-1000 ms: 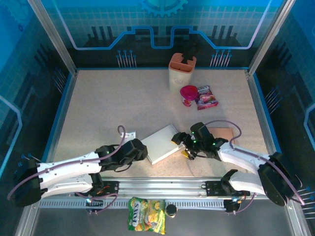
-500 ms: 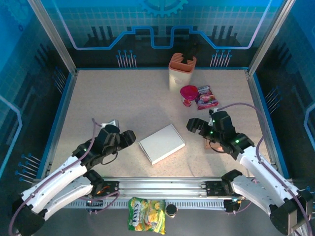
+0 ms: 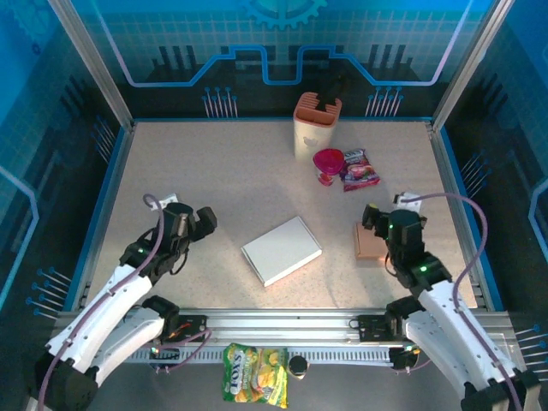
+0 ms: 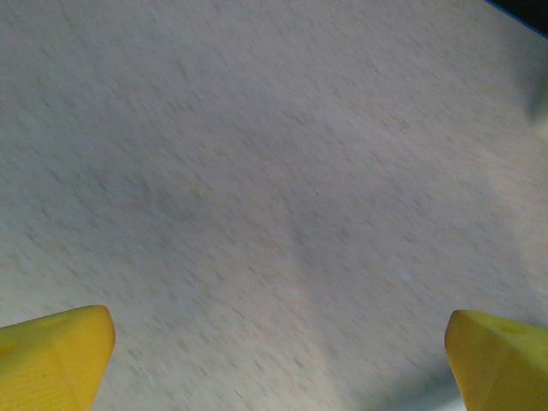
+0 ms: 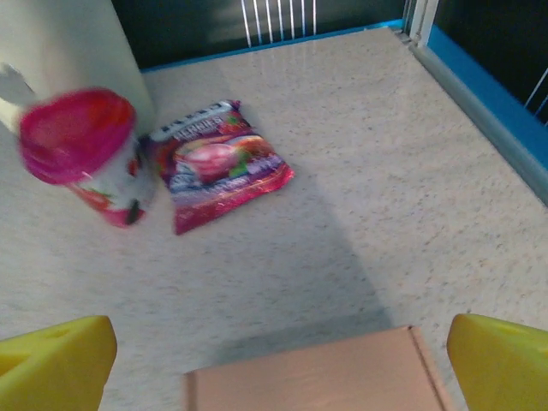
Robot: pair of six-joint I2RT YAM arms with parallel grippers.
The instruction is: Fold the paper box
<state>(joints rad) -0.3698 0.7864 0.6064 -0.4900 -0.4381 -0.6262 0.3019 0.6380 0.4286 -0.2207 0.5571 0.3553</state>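
Note:
The white paper box (image 3: 282,250) lies flat and closed in the middle of the table, with nothing touching it. My left gripper (image 3: 204,221) hovers well to its left. In the left wrist view that gripper (image 4: 278,360) is open, its yellow fingertips (image 4: 60,355) far apart over bare table. My right gripper (image 3: 385,216) is to the right of the box, above a brown cardboard piece (image 3: 370,241). The right wrist view shows this gripper (image 5: 282,368) open and empty, with the brown cardboard (image 5: 312,377) under it.
A tan holder (image 3: 317,124) stands at the back, with a pink cup (image 3: 328,165) and a pink snack packet (image 3: 360,169) in front of it. These also appear as the cup (image 5: 81,154) and packet (image 5: 218,163). A yellow snack bag (image 3: 255,384) lies beyond the front rail.
Both grippers have pulled away from the white box, the left going left and the right going right. Both have opened wide. The box stays flat where it was.

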